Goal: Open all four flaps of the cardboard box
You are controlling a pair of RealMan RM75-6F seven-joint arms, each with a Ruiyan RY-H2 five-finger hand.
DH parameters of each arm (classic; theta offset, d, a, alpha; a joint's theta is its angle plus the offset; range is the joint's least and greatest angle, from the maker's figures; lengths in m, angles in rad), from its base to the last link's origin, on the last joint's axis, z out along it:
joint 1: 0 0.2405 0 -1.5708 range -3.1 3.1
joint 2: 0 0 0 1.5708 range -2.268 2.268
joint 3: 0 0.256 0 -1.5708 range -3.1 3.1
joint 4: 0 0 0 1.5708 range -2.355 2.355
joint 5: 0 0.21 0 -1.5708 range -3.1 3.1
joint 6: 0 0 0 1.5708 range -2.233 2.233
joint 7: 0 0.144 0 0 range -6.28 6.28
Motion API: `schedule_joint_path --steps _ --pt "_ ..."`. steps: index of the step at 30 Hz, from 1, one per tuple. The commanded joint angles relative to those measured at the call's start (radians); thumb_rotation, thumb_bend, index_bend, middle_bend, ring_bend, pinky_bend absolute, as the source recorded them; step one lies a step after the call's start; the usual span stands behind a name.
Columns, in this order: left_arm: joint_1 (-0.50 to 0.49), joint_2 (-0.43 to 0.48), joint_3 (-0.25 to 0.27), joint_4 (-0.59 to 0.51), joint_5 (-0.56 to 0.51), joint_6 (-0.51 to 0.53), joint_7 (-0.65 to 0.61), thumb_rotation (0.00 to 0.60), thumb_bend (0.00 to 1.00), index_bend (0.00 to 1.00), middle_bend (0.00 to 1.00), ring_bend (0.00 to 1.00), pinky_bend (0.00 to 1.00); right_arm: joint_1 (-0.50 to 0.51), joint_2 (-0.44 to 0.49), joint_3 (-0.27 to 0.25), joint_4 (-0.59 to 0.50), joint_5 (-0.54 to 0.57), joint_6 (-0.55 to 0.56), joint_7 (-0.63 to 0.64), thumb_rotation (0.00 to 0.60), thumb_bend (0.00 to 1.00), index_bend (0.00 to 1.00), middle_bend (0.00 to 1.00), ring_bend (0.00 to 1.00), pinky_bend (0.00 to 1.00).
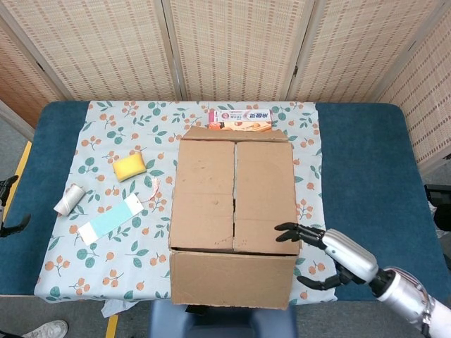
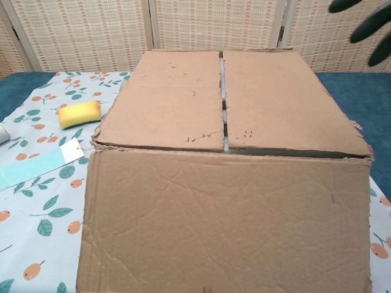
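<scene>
Woven screens standing behind a blue table [image 1: 366, 162], leafy cloth [image 1: 106, 183] covering its left and middle. Sitting mid-cloth: box [image 1: 234, 197], two inner flaps lying shut with a seam down the centre, near flap [image 1: 231, 278] hanging down the front, far flap barely showing at 12 o'clock. Hovering at 4 o'clock of the box: right hand [image 1: 331, 253], fingers spread, gripping nothing, dark fingertips reaching just over the box's near right corner; contact impossible to judge. Running off the frame's lower right: the forearm. Appearing in the chest view only as blurred dark fingertips [image 2: 366, 24] at the top right. Left hand showing only at the head view's left edge. Hiding in the chest view behind the box: carton [image 1: 239, 120] at 12 o'clock. Showing in both: sponge [image 1: 130, 167] at 9 o'clock and blue strip [image 1: 109, 220] at 8 o'clock. Roll [image 1: 68, 199] lying whole in the head view, cropped to a sliver at the chest view's left edge.
</scene>
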Motion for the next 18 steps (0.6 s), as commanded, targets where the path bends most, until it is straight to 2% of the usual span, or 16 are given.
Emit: schedule_joint_path --steps 1,7,11,18 --pt "0.005 0.005 0.002 0.016 0.02 0.009 -0.052 0.6 0.39 0.0 0.15 0.1 0.0 0.112 -0.077 0.121 -0.001 0.135 -0.164 -0.17 0.6 0.38 0.4 0.14 0.15 0.2" --pt "0.016 0.008 0.001 0.023 0.021 0.026 -0.077 0.6 0.39 0.0 0.15 0.09 0.0 0.197 -0.186 0.224 0.039 0.23 -0.27 -0.441 0.6 0.38 0.47 0.08 0.06 0.04" --pt "0.018 0.009 0.006 0.03 0.035 0.03 -0.098 0.6 0.39 0.0 0.15 0.09 0.0 0.241 -0.269 0.276 0.083 0.286 -0.319 -0.659 0.59 0.38 0.5 0.07 0.03 0.0" --pt "0.014 0.004 0.011 0.063 0.04 0.013 -0.134 0.6 0.39 0.0 0.15 0.09 0.0 0.32 -0.361 0.342 0.132 0.453 -0.416 -0.913 0.475 0.38 0.54 0.06 0.0 0.0"
